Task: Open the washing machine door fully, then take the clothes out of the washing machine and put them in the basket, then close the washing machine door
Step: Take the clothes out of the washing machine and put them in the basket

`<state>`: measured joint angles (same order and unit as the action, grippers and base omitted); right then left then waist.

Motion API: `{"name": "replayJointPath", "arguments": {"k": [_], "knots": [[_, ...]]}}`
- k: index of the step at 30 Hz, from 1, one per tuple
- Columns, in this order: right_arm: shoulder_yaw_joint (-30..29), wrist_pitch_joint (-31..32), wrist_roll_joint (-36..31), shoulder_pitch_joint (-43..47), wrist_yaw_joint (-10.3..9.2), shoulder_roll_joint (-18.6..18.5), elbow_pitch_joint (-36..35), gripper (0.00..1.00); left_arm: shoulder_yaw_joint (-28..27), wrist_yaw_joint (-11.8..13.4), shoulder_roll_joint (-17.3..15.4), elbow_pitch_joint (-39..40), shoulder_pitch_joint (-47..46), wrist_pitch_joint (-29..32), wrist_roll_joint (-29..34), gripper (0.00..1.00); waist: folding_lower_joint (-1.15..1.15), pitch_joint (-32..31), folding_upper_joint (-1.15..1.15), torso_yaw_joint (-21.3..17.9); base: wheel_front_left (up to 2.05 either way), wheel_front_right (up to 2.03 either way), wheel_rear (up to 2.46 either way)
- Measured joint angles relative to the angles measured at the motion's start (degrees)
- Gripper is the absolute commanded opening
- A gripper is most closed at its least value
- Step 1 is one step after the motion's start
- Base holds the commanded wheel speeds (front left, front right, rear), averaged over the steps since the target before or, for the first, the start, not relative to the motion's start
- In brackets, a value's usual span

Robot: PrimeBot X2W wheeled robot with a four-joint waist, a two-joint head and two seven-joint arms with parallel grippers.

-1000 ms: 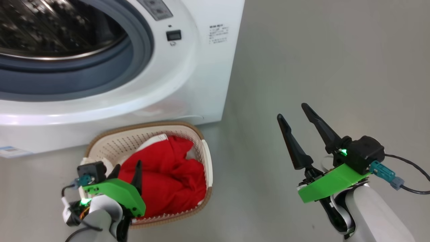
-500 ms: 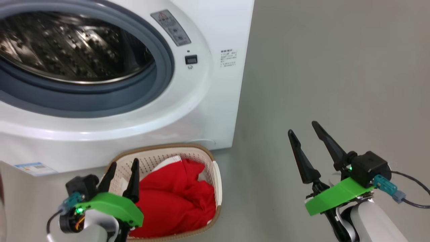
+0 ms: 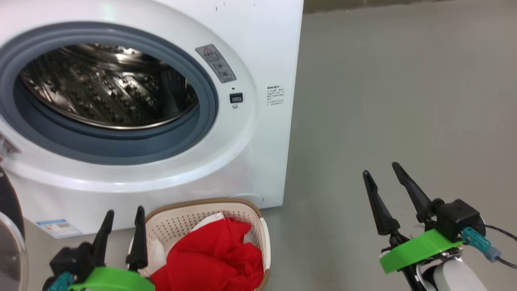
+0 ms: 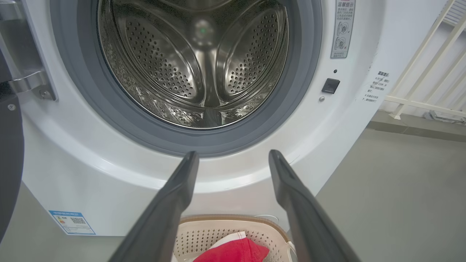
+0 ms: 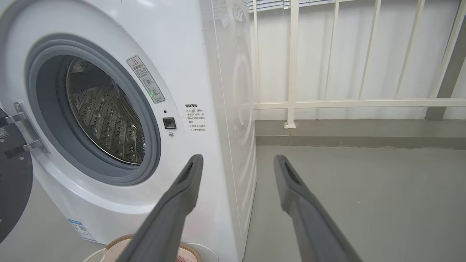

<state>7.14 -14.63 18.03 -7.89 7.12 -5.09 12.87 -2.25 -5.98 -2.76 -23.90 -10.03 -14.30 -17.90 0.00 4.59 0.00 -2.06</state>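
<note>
Left gripper (image 3: 125, 210): stands wide open, holds nothing, hangs just beside the left end of the basket (image 3: 261, 226). Right gripper (image 3: 380, 169): wide open too, empty, well apart from the basket, above the grey floor (image 3: 404, 81). Clothes (image 3: 210, 258): lie red in the basket, right in front of the washing machine (image 3: 258, 40). Washing machine door (image 3: 8, 198): stands open at the left. Drum (image 3: 109, 89): shows shiny steel.
</note>
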Motion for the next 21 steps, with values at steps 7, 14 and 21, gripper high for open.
{"name": "replayJointPath", "arguments": {"k": [7, 14, 21], "knots": [[-0.89, 0.00, -0.07, 2.86, 0.00, -0.01, -1.99, 1.00, -2.48, -0.05, 0.02, 5.25, 5.90, 0.00, 2.14, 1.00, 0.00, -2.94, 0.00, -0.26, 0.00, 0.00, 0.00], [-1.86, 0.00, 0.00, 5.59, 0.00, -0.13, -2.70, 1.00, -3.19, -0.60, 0.09, 11.89, 11.65, 0.00, 1.98, 1.00, 0.00, -5.46, 0.00, -0.70, 0.00, 0.00, 0.00], [-2.49, 0.00, 0.00, 6.69, 0.00, -0.14, -3.02, 1.00, -3.49, -0.59, 0.12, 13.47, 14.24, 0.00, 2.83, 1.00, 0.00, -6.90, 0.00, -0.72, 0.00, 0.00, 0.00]]}}
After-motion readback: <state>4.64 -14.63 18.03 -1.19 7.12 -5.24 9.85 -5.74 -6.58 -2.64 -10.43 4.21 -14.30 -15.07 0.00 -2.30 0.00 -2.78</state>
